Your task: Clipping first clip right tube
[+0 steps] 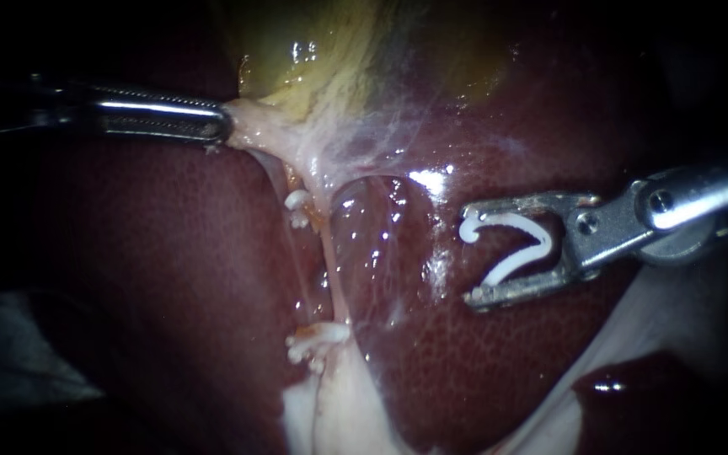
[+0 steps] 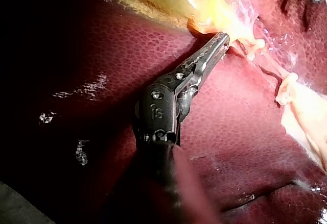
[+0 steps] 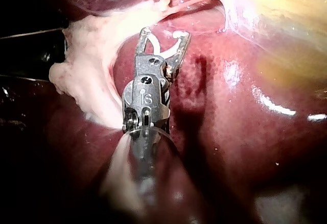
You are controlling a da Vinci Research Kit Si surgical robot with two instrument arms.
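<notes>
Two instruments: one enters from each side of the frame.
Left instrument: a slim steel shaft at upper left. Its claw is clamped on the pale neck tissue below the glossy yellow-green gallbladder, holding it taut toward the left.
Liver: a dark red, mottled, wet surface behind everything.
Set clips: small white plastic clips sit on the leftward pale strand at centre, and more lie lower down.
Right tube: I take this to be the thin pale strand just right of the clipped one. It runs down the centre, and its middle looks bare.
Right instrument: right of centre, over the liver. Its claw stands wide but bears on both legs of a curved white open clip, well apart from the tube.
Risk, wrong catch: the strands lie close together, so the clip could take both, or only part of the right tube.
Risk, scrape: the lower claw tip may dig into the liver on the way in.
Risk, slack: if the left hold slips, the tube sags and is harder to encircle.
</notes>
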